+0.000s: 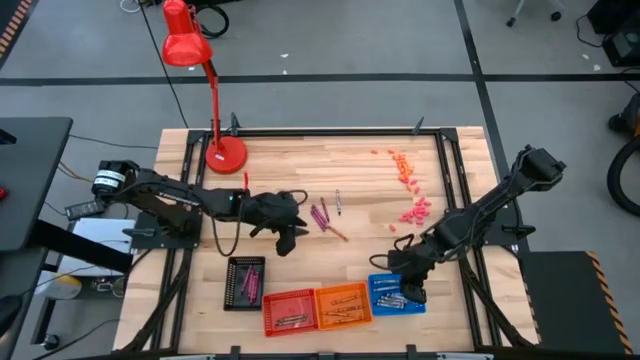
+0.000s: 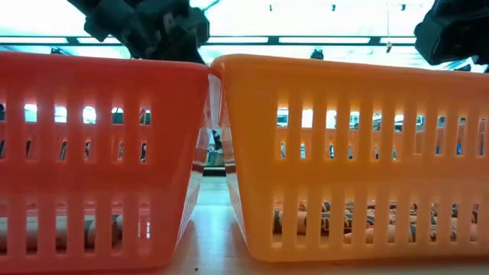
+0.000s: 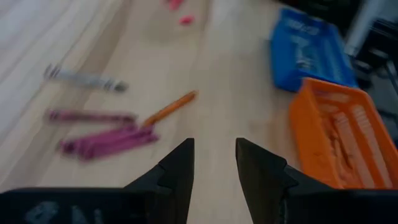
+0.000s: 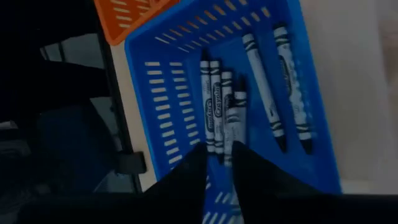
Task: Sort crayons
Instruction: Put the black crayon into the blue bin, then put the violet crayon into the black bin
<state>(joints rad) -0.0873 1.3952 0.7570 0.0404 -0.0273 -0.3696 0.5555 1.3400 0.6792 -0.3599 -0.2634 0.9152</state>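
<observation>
The right hand [image 4: 219, 163] hangs low over the blue bin [image 4: 314, 124], its fingers only a crack apart with a grey crayon [image 4: 231, 127] showing in the gap; whether it is pinched or just let go cannot be told. If the hand lifts before the fingers spread fully, the crayon may cling and tip out over the bin's wall onto the counter [image 1: 300, 170]. The left hand [image 3: 214, 171], fingers spread and holding nothing, hovers above the counter near the loose crayons [image 1: 325, 213]: several magenta, one orange, one grey. These lie close together, the magenta ones touching, so a careless pinch risks taking two colours at once or rolling a neighbour away. Sorted crayons already lie in the red bin [image 1: 290, 312] and orange bin [image 1: 343, 304].
</observation>
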